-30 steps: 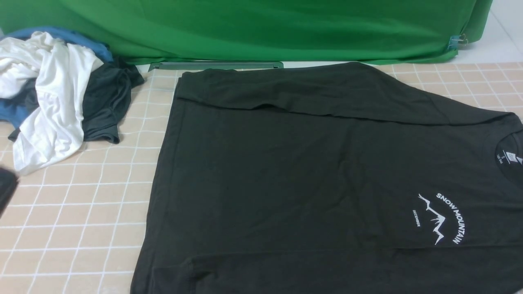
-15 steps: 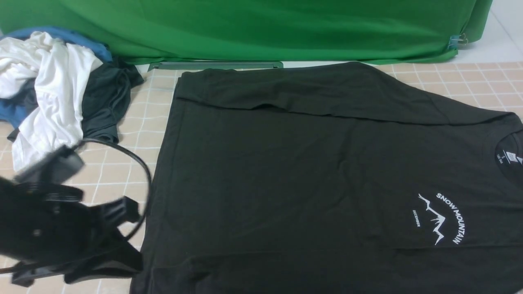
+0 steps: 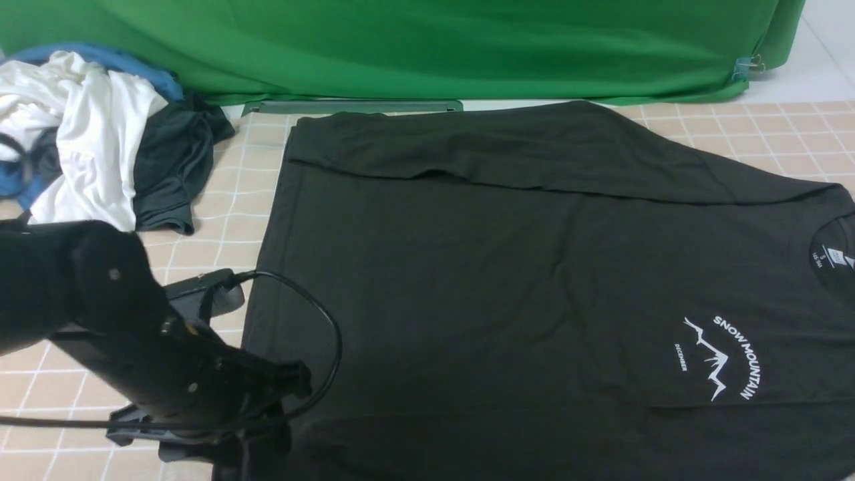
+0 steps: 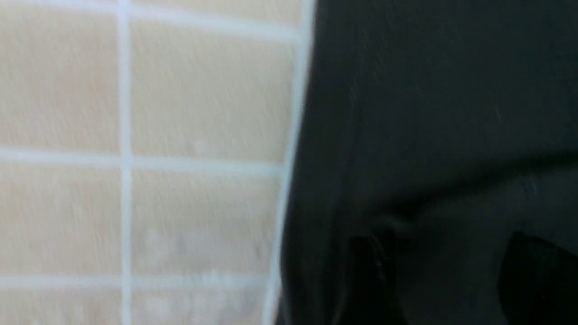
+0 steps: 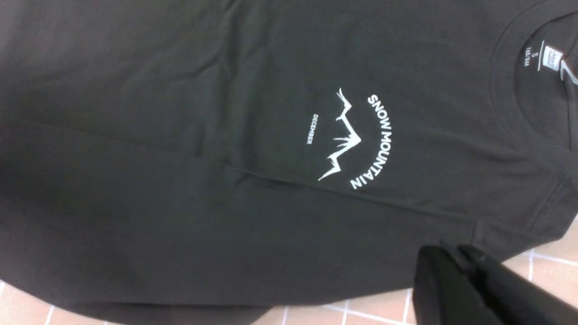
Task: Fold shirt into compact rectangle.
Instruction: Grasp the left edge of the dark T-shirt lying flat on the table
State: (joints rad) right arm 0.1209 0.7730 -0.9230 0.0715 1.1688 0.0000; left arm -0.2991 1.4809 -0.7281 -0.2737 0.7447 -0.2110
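Checkered tabletop, shirt flat, clothes heap nearby; left tool released over shirt, right tool clenched.

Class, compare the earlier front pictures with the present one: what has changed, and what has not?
The left arm swung in from the left edge, bringing the left end effector over the near-left hem corner of the shirt; nothing is gripped. The shirt, the clothes pile and the backdrop stayed put.

Left hand spread, right hand closed
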